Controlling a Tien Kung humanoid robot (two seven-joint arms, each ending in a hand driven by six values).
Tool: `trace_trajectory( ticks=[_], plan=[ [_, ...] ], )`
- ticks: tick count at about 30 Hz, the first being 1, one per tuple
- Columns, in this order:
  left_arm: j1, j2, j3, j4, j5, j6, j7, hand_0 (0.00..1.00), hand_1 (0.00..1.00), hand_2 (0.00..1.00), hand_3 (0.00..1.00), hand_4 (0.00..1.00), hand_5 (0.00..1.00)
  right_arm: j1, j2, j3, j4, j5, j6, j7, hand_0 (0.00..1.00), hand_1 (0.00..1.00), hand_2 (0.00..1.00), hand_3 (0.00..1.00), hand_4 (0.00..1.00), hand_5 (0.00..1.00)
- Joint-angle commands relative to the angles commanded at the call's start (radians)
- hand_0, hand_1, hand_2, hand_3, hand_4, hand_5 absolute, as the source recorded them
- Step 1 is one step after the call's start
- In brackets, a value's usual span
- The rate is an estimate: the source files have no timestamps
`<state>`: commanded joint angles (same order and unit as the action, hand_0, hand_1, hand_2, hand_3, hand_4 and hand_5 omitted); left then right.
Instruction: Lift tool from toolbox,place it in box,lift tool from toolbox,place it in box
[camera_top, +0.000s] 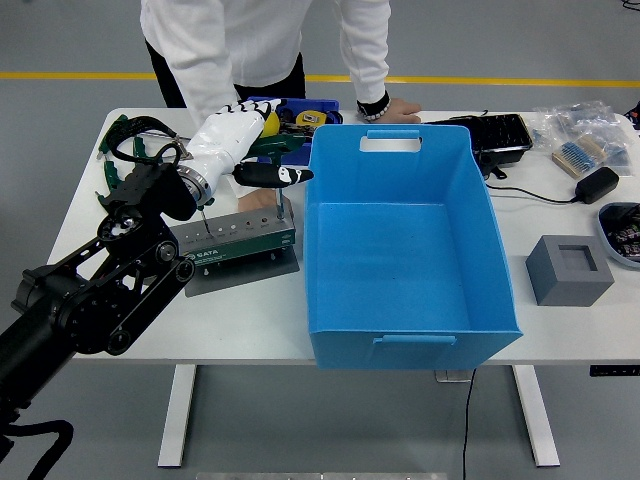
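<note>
A grey-green tool holder (232, 238) stands on a grey plate left of the big blue box (410, 240). A T-handle tool with a green handle (291, 144) stands upright in the holder's right end. My left hand (245, 150), white, is at that handle: the fingers (240, 110) lie over it and the thumb (278, 176) stretches out under it, not closed on it. The blue box is empty. A person's hand (257, 200) rests behind the holder; the other hand (392, 108) lies on the table's far edge. My right arm is out of view.
Several green T-handle tools (118, 128) lie at the table's far left, partly behind my arm. A small blue bin (318, 104) with a yellow ball (266, 122) stands behind the holder. A black tray (500, 135), an adapter (598, 185) and a grey block (568, 270) are on the right.
</note>
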<state>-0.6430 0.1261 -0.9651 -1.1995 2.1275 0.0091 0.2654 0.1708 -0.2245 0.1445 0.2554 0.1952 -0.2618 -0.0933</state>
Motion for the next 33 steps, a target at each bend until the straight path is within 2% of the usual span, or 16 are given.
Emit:
trace_trajectory(
  ticks=[1,6,7,12,13,18,19,24,25,30,31,33],
  plan=[
    [-0.004,-0.002,0.003,0.007,0.001,0.002,0.001,0.872,0.867,0.916,0.85,0.998,0.725,0.0,0.0,0.0,0.0,0.001,0.0,0.0,0.726,0.7,0.76,0.564,0.796,0.719],
    [-0.026,-0.016,0.017,0.057,-0.003,0.032,-0.014,0.872,0.867,0.916,0.85,0.998,0.725,0.004,-0.001,-0.003,0.0,0.005,-0.001,0.002,0.726,0.7,0.76,0.564,0.796,0.719],
    [-0.03,-0.018,0.021,0.067,-0.01,0.037,-0.018,0.717,0.64,0.705,0.734,0.998,0.736,0.005,-0.001,-0.002,0.0,0.004,-0.002,0.002,0.725,0.7,0.76,0.565,0.796,0.719],
    [-0.049,-0.025,0.033,0.109,-0.003,0.041,-0.025,0.717,0.64,0.705,0.734,0.998,0.736,0.006,-0.002,0.002,0.001,-0.003,-0.001,0.0,0.725,0.7,0.76,0.565,0.796,0.719],
    [-0.051,-0.026,0.035,0.116,0.001,0.039,-0.023,0.664,0.604,0.668,0.693,0.998,0.746,0.006,-0.002,0.002,0.0,-0.004,-0.001,0.0,0.726,0.7,0.76,0.564,0.797,0.718],
    [-0.058,-0.023,0.046,0.144,0.017,0.04,-0.02,0.664,0.604,0.668,0.693,0.998,0.746,0.007,-0.003,0.0,0.001,0.0,0.0,0.002,0.726,0.7,0.76,0.564,0.797,0.718],
    [-0.059,-0.022,0.049,0.148,0.02,0.04,-0.018,0.471,0.489,0.566,0.607,0.998,0.746,0.007,-0.004,0.0,0.001,0.001,0.0,0.002,0.726,0.7,0.759,0.565,0.798,0.717],
    [-0.065,-0.018,0.061,0.166,0.033,0.04,-0.01,0.471,0.489,0.566,0.607,0.998,0.746,0.009,-0.005,-0.003,0.0,0.005,0.001,0.004,0.726,0.7,0.759,0.565,0.798,0.717],
    [-0.066,-0.018,0.062,0.17,0.033,0.041,-0.009,0.378,0.34,0.43,0.528,0.998,0.751,0.009,-0.005,-0.003,0.001,0.006,0.001,0.005,0.726,0.701,0.76,0.564,0.799,0.718],
    [-0.069,-0.015,0.067,0.19,0.031,0.041,-0.007,0.378,0.34,0.43,0.528,0.998,0.751,0.008,-0.005,-0.002,0.0,0.006,0.001,0.004,0.726,0.701,0.76,0.564,0.799,0.718],
    [-0.069,-0.014,0.069,0.195,0.029,0.041,-0.005,0.276,0.19,0.267,0.379,0.998,0.759,0.008,-0.005,-0.001,0.0,0.003,0.001,0.003,0.725,0.701,0.759,0.565,0.8,0.716],
    [-0.07,-0.013,0.071,0.201,0.029,0.039,-0.004,0.276,0.19,0.267,0.379,0.998,0.759,0.007,-0.004,0.001,0.0,0.001,0.0,0.002,0.725,0.701,0.759,0.565,0.8,0.716]
  ],
)
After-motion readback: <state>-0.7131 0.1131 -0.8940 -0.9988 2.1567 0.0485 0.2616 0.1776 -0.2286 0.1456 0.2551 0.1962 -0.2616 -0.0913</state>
